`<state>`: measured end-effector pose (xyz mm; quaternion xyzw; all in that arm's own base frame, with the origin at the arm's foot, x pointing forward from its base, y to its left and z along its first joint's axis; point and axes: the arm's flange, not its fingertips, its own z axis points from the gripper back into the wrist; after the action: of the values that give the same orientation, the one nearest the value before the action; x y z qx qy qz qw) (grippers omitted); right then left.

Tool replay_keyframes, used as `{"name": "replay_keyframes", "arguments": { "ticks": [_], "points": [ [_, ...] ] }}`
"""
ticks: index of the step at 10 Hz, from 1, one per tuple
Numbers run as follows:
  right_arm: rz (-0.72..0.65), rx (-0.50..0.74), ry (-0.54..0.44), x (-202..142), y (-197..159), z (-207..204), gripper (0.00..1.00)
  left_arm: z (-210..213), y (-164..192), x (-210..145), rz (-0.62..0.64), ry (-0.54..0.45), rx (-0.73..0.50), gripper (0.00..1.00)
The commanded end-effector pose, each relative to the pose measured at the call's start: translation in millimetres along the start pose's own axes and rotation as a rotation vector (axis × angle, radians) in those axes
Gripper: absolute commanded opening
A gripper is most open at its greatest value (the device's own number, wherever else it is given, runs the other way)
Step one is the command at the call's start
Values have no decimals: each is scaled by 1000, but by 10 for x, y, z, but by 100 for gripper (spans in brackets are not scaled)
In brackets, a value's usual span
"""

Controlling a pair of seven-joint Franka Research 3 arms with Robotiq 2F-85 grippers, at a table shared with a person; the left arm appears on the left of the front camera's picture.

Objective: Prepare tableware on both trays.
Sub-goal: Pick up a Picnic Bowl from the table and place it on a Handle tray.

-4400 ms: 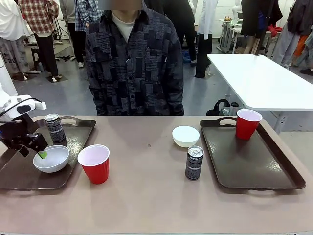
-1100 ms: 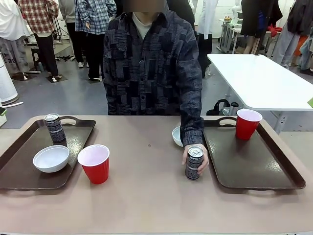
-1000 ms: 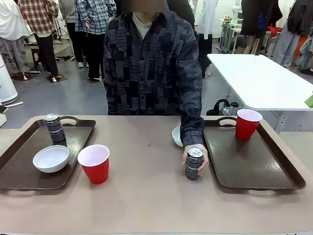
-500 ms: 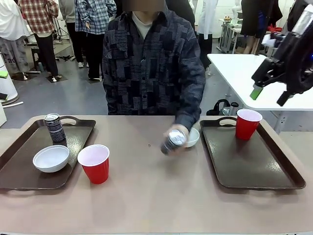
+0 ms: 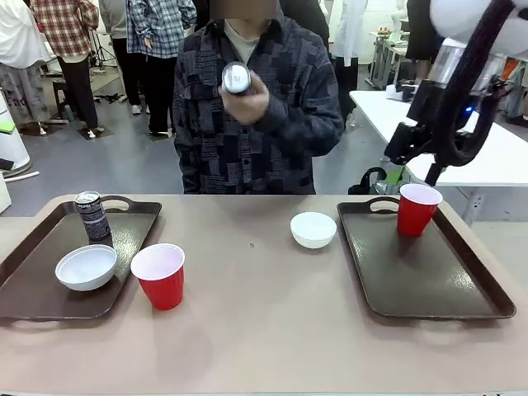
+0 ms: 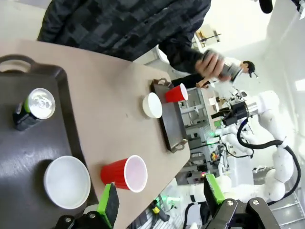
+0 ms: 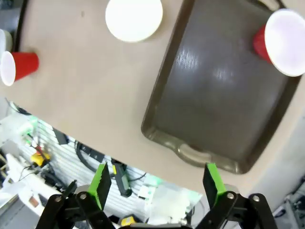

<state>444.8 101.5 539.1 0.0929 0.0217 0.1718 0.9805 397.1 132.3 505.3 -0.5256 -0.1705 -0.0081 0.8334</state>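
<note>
Red plastic cup (image 5: 418,209) by your right jaws, wide, empty like left, may topple on descent; person's hand (image 5: 248,102) with slim dark can (image 5: 237,78) may intrude.

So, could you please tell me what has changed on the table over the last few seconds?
The person's hand gripped the slim dark drink can with a silver top standing on the table and lifted it to chest height. The right pincer, open, came in above the right dark brown plastic tray. The left pincer drew back from the small round white bowl. Everything else stayed put.
</note>
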Motion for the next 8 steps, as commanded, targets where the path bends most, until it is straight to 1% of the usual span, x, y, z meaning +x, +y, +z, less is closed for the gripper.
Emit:
{"name": "replay_keyframes", "arguments": {
  "ticks": [1,2,3,4,5,7,8],
  "points": [
    [-40,-70,-86,289,90,-128,100,33,-4,3,-4,10,-3,95],
    [-89,-97,-137,438,176,-204,100,33,-4,3,-4,10,-3,95],
    [-98,-104,-155,538,250,-235,100,33,-4,3,-4,10,-3,95],
    [-101,-99,-144,574,270,-241,100,33,-4,3,-4,10,-3,95],
    [-44,-48,-132,414,195,-199,100,33,-4,3,-4,10,-3,95],
    [-44,-48,-132,414,195,-199,100,33,-4,3,-4,10,-3,95],
    [-64,-57,-148,488,228,-240,100,33,-4,3,-4,10,-3,95]
  ]
}}
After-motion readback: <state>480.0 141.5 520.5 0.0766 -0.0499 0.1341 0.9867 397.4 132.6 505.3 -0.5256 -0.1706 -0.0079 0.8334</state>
